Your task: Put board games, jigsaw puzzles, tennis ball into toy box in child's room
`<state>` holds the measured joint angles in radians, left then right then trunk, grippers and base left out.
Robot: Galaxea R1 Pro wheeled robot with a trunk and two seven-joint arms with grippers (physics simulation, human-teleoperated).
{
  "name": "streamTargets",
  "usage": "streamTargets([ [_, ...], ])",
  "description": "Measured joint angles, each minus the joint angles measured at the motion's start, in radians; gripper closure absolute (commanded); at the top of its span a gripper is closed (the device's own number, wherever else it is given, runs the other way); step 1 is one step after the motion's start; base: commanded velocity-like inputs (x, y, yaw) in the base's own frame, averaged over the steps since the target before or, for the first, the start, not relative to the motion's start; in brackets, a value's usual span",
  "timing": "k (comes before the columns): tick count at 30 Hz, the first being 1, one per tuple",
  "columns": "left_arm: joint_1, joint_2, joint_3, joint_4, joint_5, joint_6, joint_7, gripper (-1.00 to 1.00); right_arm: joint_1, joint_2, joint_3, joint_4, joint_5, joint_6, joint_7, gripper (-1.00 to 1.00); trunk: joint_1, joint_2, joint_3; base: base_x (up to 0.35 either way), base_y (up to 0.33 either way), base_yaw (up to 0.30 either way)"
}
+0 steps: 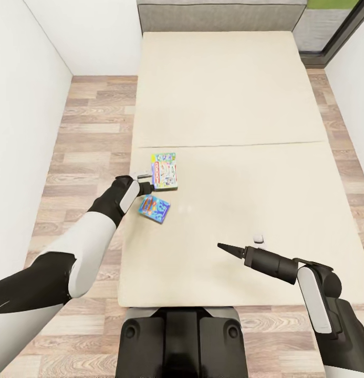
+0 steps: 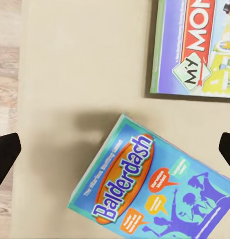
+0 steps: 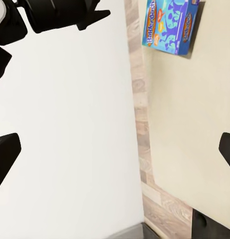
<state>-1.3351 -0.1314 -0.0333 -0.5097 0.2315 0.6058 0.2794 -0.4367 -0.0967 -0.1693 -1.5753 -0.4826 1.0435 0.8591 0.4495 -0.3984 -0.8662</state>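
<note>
Two board games lie on the beige bed [image 1: 229, 105] near its left edge. One is a pale cartoon-covered box [image 1: 164, 170], also seen in the left wrist view [image 2: 194, 45]. The other is a blue Balderdash box [image 1: 154, 208], closer to me. My left gripper [image 1: 148, 184] hovers open just above the gap between them; the Balderdash box [image 2: 150, 184] lies below its spread fingers [image 2: 5, 154], untouched. My right gripper [image 1: 229, 250] stands open and empty over the near part of the bed, pointing left; its view shows the Balderdash box [image 3: 170, 25] far off.
A white wall [image 1: 24, 105] and a strip of wood-plank floor [image 1: 92, 136] run along the bed's left side. A grey headboard [image 1: 218, 16] closes the far end. A small white object [image 1: 259, 240] rests on the sheet near my right gripper. My base [image 1: 182, 341] stands at the bed's foot.
</note>
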Motion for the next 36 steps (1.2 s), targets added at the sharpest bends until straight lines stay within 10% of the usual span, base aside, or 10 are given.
streamTargets([
  [36, -0.030, -0.004, 0.000, -0.009, -0.002, 0.008, -0.052, -1.00, 0.000, 0.000, -0.002, 0.000, 0.000, -0.001, 0.000, -1.00, 0.000, 0.000, -0.059, 0.000, 0.000, 0.000],
])
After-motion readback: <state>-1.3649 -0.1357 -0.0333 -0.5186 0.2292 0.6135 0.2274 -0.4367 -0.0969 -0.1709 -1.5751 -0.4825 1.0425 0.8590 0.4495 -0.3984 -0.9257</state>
